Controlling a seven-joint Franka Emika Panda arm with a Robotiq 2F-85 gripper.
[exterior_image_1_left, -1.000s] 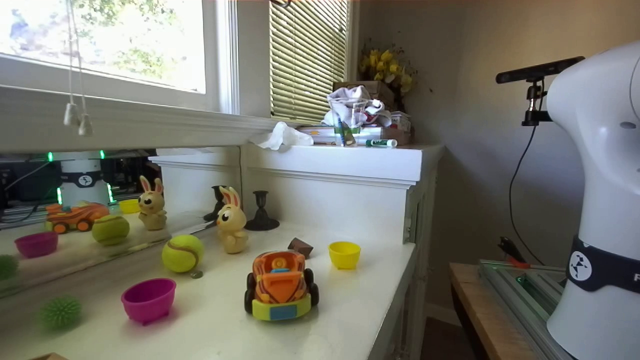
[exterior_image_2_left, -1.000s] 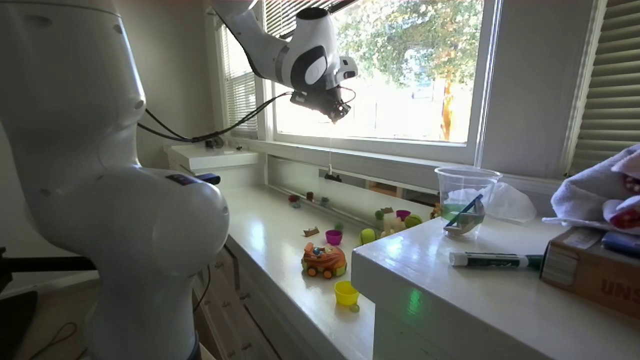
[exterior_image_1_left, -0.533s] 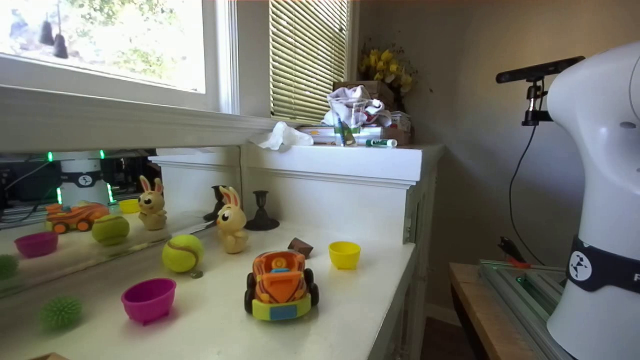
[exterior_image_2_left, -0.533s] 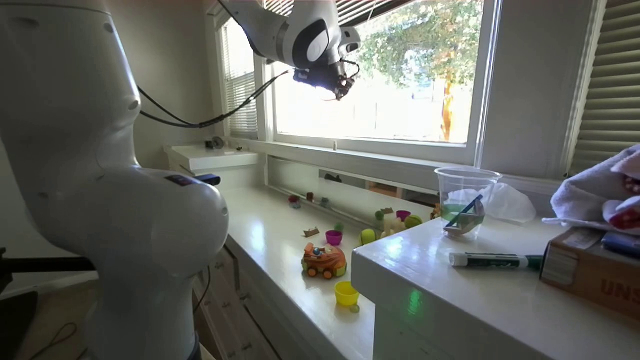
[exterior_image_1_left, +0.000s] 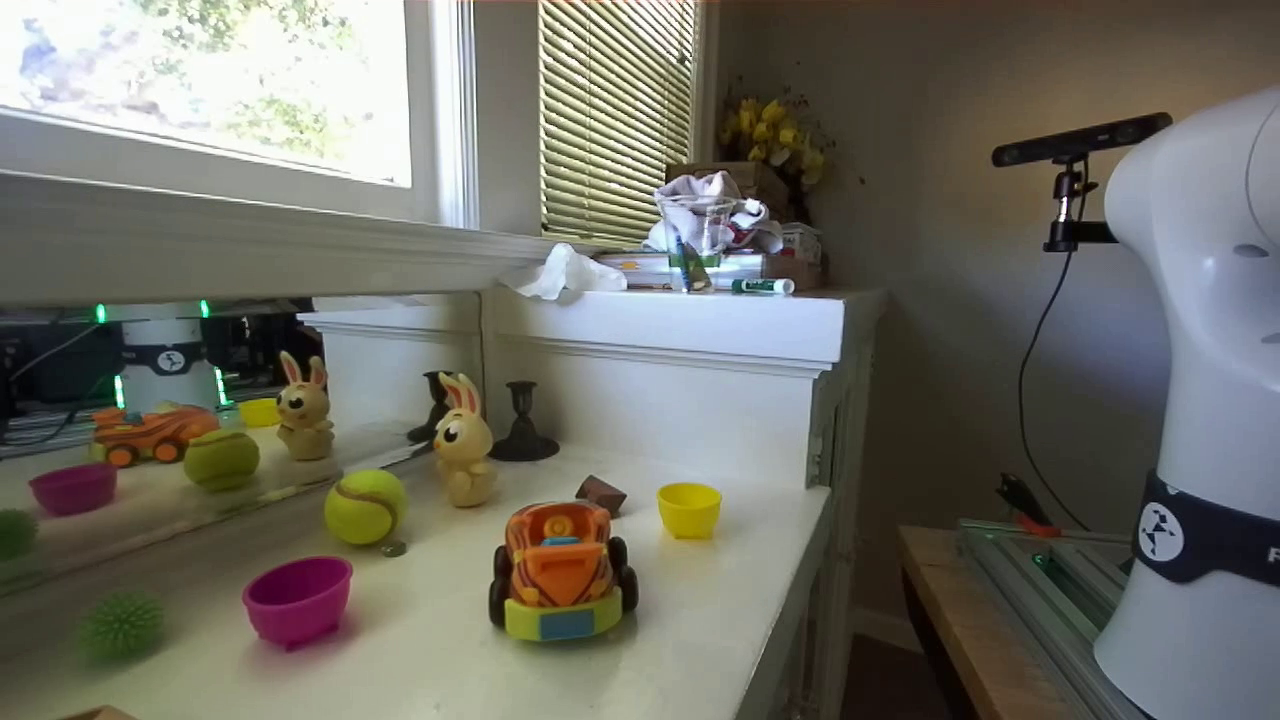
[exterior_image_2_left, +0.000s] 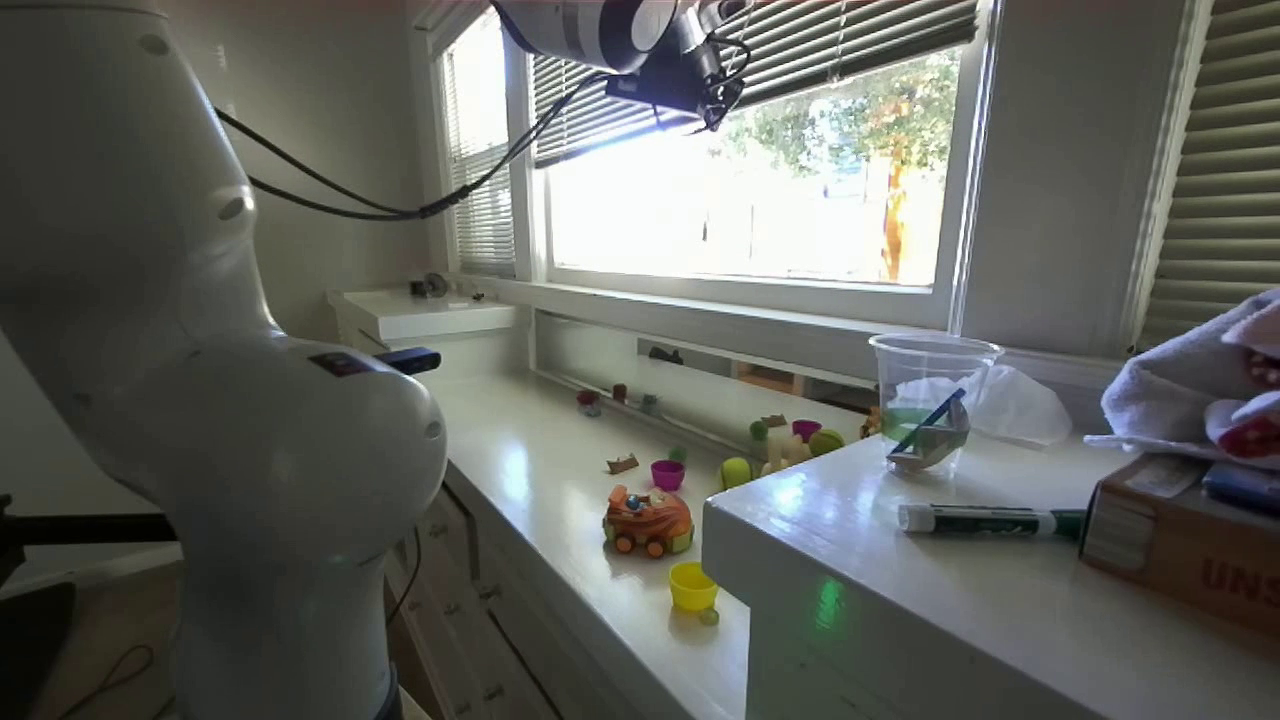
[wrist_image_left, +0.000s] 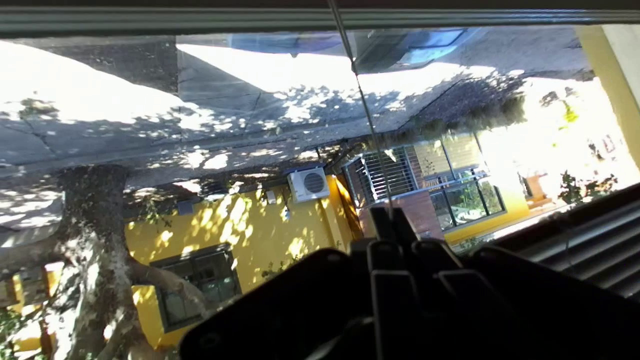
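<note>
My gripper (exterior_image_2_left: 716, 112) is high in front of the window, below the upper arm links in an exterior view. In the wrist view the gripper's dark fingers (wrist_image_left: 391, 212) are closed together on a thin blind cord (wrist_image_left: 342, 31). The cord runs from the top of that view to the fingertips. The slatted window blind (exterior_image_2_left: 880, 45) hangs tilted across the upper window, lower at its left end. Part of it also shows at the lower right of the wrist view (wrist_image_left: 595, 252). The gripper is out of frame in an exterior view where the window (exterior_image_1_left: 250, 90) shows.
On the white counter (exterior_image_1_left: 660, 650) stand an orange toy car (exterior_image_1_left: 560, 570), a yellow cup (exterior_image_1_left: 689, 512), a magenta bowl (exterior_image_1_left: 298, 602), a tennis ball (exterior_image_1_left: 366, 508) and a bunny figure (exterior_image_1_left: 465, 455). A clear plastic cup (exterior_image_2_left: 925, 400) and a marker (exterior_image_2_left: 985, 520) are on the raised ledge.
My gripper has moved up and slightly right. The blind has come down over the upper window and hangs tilted. The cord's tassels have risen out of an exterior view. The toys have not moved.
</note>
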